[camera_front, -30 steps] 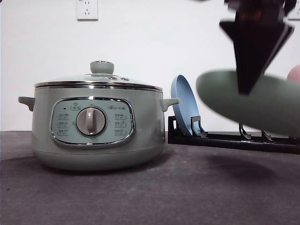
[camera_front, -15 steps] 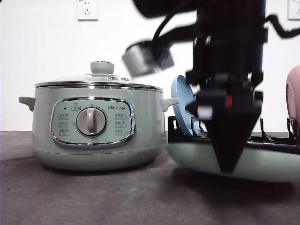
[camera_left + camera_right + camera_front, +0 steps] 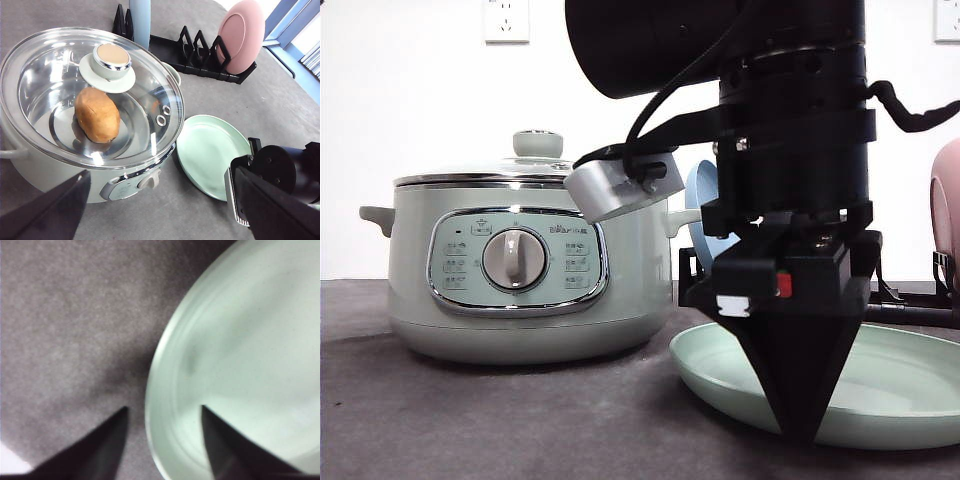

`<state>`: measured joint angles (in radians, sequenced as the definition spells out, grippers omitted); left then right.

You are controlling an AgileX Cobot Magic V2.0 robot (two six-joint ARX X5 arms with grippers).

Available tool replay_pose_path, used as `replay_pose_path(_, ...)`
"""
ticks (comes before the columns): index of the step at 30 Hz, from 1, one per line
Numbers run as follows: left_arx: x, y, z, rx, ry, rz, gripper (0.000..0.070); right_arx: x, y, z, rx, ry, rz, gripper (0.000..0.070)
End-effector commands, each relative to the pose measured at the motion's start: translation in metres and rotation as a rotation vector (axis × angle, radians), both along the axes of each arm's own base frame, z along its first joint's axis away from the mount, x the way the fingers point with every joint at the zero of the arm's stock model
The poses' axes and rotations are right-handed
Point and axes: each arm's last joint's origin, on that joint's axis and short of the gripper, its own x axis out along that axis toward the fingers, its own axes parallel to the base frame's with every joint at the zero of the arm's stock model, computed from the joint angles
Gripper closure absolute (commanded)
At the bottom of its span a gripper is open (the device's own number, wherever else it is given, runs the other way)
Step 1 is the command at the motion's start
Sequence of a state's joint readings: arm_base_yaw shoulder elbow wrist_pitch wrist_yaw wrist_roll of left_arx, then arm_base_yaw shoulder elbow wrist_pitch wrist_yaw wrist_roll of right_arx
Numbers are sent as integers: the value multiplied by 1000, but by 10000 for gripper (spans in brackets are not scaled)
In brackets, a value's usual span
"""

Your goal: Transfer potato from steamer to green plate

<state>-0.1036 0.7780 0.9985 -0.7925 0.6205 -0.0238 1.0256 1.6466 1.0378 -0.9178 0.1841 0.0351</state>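
Front view: the steamer [image 3: 525,270] is sitting at the left of the grey bench [image 3: 500,420], its glass lid [image 3: 90,95] on. Seen from the left wrist, the potato [image 3: 97,114] is lying inside under that lid, and the left gripper [image 3: 160,212] is hanging above with its fingers spread wide. Further right, the green plate [image 3: 910,385] is lying flat on the bench, just beside the steamer. The right gripper [image 3: 162,440] is standing over the plate's near rim, fingers apart, one on each side of it.
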Motion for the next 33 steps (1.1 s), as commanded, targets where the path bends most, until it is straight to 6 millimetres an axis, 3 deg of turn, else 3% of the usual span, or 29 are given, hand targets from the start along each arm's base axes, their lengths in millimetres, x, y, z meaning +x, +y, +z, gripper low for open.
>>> replay_pose_path(1,0,-1,8,3,-34,-13,105,-1,4,-2,-4,3,-6,358)
replay_pose_path(4,0,-1,8,3,-35,-13,105,-2,3,7,19,-10,-5,358)
replay_pose_path(8,0,-1,8,2,-35,-13,105,-3,1,35,97,-57,1,358)
replay_pose_path(18,0,-1,8,2,-34,-12,105,0,-29,151,523,-246,-17,358)
replay_pose_path(23,0,-1,8,2,-34,-13,105,4,-54,192,755,-265,-21,358)
replay_pose_path(27,0,-1,7,2,-34,-13,105,9,-72,206,889,-217,-13,358)
replay_pose_path(33,0,-1,7,2,-34,-13,105,18,-90,209,997,-103,-10,358)
